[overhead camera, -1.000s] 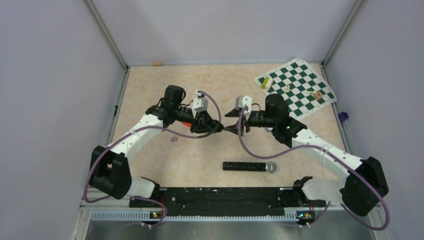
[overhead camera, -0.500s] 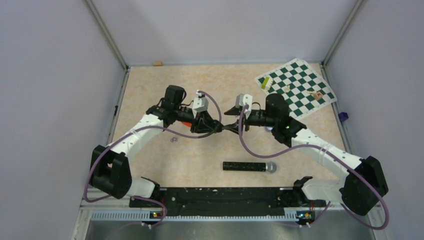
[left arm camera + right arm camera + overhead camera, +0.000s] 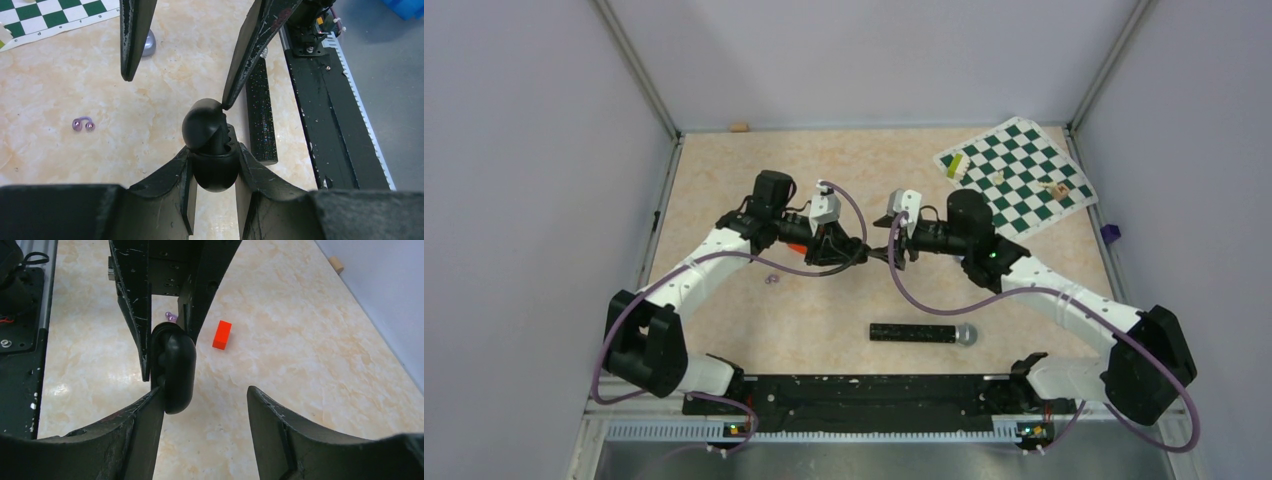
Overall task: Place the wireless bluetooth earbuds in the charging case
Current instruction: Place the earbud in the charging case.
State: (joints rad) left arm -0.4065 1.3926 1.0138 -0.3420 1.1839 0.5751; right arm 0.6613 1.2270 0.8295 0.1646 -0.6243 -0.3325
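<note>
My left gripper [image 3: 854, 252] is shut on the charging case [image 3: 212, 172], a glossy black pod held above the table. Its lid [image 3: 201, 121] stands partly open. My right gripper [image 3: 887, 253] faces it, open and empty. In the left wrist view one right fingertip [image 3: 227, 97] touches the lid's edge, and the other [image 3: 131, 50] stands off to the left. In the right wrist view the case [image 3: 175, 365] lies against my lower left finger [image 3: 145, 425]. No earbuds show as separate things; I cannot tell if they sit inside the case.
A long black microphone [image 3: 922, 333] lies near the front. A red block [image 3: 222, 334] and tiny purple rings [image 3: 772, 279] lie under the left arm. A grey-blue disc [image 3: 149, 42] lies beyond the right fingers. A chessboard [image 3: 1014, 175] with small pieces is at the back right.
My right arm has moved slightly left toward the left gripper, its open fingers already up at the case. The left arm has stayed put.
</note>
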